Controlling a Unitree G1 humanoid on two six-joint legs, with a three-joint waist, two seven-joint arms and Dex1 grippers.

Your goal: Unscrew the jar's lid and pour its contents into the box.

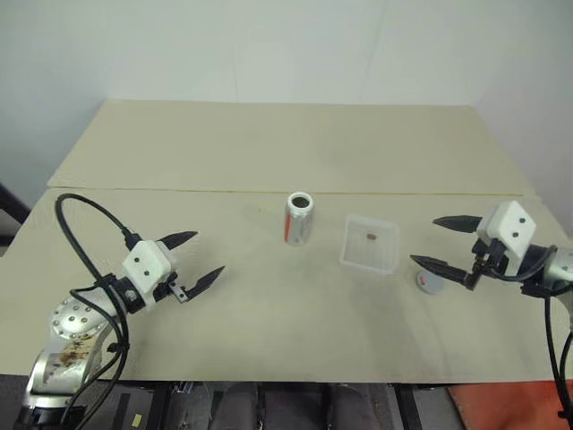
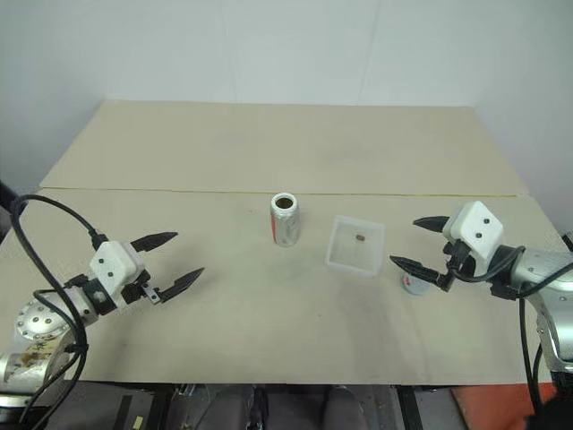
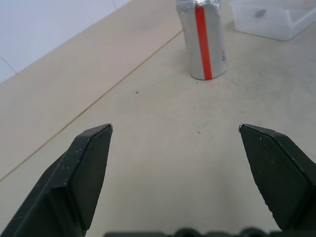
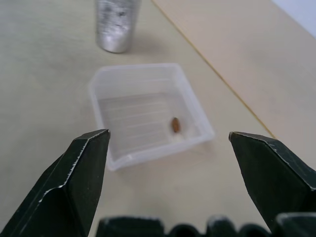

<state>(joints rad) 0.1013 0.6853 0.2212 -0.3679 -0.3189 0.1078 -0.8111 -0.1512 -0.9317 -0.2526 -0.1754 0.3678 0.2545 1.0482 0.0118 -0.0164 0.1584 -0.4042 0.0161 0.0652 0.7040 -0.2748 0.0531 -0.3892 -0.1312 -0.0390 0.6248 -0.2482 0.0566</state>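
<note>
Jar point(image 1: 298, 219) silver, red stripe; box point(image 1: 370, 244) clear; pellet point(image 1: 371, 237) brownish-red; lid point(image 1: 431, 283) grey; table point(image 1: 269, 152) beige.

Worktop point(image 1: 269, 143): pale beige, matte, made of two boards butted together, with a thin dark seam point(image 1: 179, 190) running across its width from side to side; the surface carries faint scuffs and a few small dark specks. Wall point(image 1: 269, 45): plain white, rising directly behind the far edge of the worktop, evenly and softly lit with no hard shadows. Floor point(image 1: 501, 403): an orange-red patch shows past the near right corner, with dark grey surface below the near edge.
</note>
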